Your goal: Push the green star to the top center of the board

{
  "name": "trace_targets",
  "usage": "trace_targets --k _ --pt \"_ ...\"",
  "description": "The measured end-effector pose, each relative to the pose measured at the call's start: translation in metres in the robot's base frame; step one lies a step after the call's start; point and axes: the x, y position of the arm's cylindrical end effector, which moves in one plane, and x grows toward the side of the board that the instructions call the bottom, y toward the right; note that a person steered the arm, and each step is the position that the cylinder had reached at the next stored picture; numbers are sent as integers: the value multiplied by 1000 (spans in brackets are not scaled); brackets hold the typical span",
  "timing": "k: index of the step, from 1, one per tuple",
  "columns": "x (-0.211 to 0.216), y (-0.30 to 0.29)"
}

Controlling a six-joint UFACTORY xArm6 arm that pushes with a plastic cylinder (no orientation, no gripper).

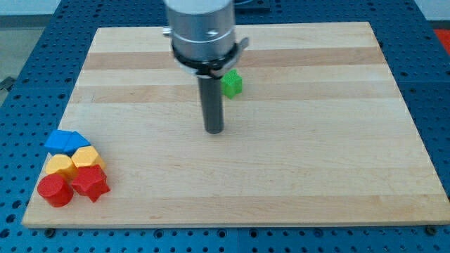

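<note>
In the camera view, the pale wooden board fills most of the frame on a blue perforated table. The small green star block serves as the landmark: it sits in the upper middle of the board, partly hidden on its left side by the arm's dark straight rod. My tip lies below the green star block and slightly to its left, near it but apart from it. There is no gripper here, so nothing opens or closes and nothing is held; the rod only pushes.

Far to the lower left of the green star block, at the board's bottom left corner, six blocks cluster together: two blue blocks at the cluster's top, a yellow block and a second yellow block beneath it, then a red cylinder and a red star block lowest. They are well apart from the work.

The green star block already looks close to the top centre, so I judge only a short push toward the view's top remains. To do it well, the tip should slide a little to the view's right until it sits directly beneath the block, then advance straight upward, meeting the block's lower face centrally so that it does not spin aside. A slow, brief stroke should guard against overshooting the top edge.
</note>
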Motion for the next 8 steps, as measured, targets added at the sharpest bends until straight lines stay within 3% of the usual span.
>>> trace_targets --k 2,4,7,8 --pt "-36 0" --pt "-103 3" --pt "-100 53" --pt "-126 63"
